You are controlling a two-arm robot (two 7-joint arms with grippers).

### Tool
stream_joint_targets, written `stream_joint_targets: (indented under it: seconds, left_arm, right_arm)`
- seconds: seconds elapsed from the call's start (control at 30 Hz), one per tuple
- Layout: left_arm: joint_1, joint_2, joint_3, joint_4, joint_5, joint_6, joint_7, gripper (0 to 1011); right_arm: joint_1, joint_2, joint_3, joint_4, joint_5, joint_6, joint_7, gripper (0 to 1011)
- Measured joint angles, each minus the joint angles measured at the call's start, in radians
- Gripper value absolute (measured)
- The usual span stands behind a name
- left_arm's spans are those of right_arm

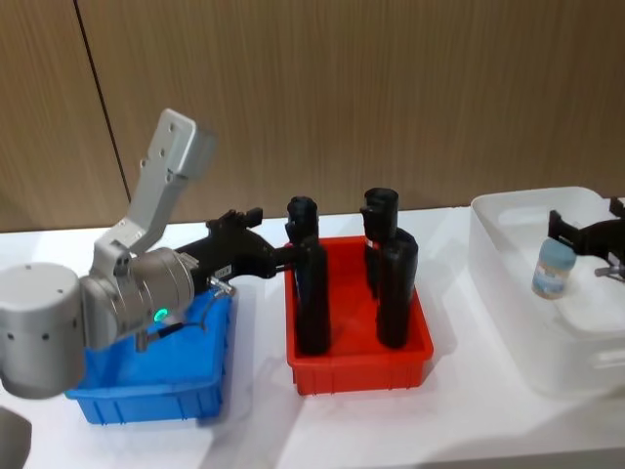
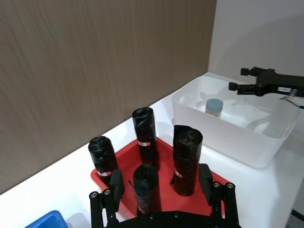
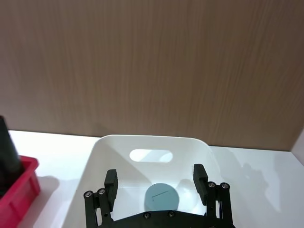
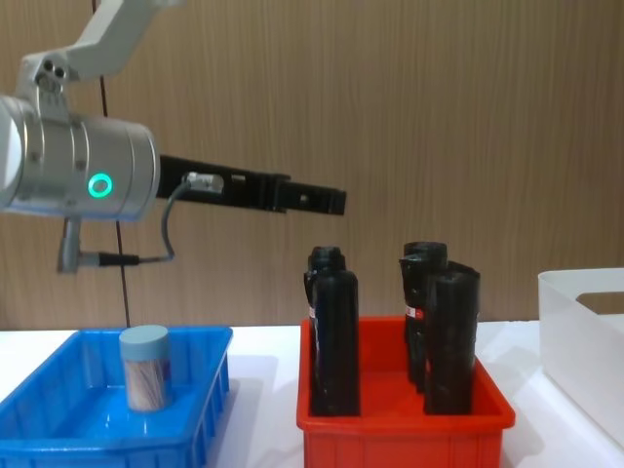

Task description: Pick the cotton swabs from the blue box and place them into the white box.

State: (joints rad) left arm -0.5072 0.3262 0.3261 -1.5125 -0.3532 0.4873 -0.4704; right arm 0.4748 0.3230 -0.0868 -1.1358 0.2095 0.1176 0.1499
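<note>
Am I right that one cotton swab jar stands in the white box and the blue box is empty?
Not quite. The blue box is not empty: the chest view shows a cotton swab jar standing in it. The other jar does stand in the white box.

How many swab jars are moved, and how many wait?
One cotton swab jar stands in the white box under the open right gripper. Neither gripper holds anything. A second jar waits in the blue box, with the open left gripper near the black bottles.
</note>
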Motion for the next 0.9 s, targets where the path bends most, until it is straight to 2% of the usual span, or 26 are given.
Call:
stream_joint_targets:
  seconds: [0.87, 0.9]
  left_arm:
    - [0.199, 0.042, 0.094, -0.084, 0.113, -0.350, 0.339, 1004]
    - [0.199, 0.042, 0.094, -0.084, 0.113, -0.350, 0.339, 1004]
  right_arm:
    - [-0.254, 0.008, -0.074, -0.328, 0.041, -0.043, -0.044, 1002]
    - [-0.262, 0.008, -0.076, -0.338, 0.042, -0.044, -0.045, 1002]
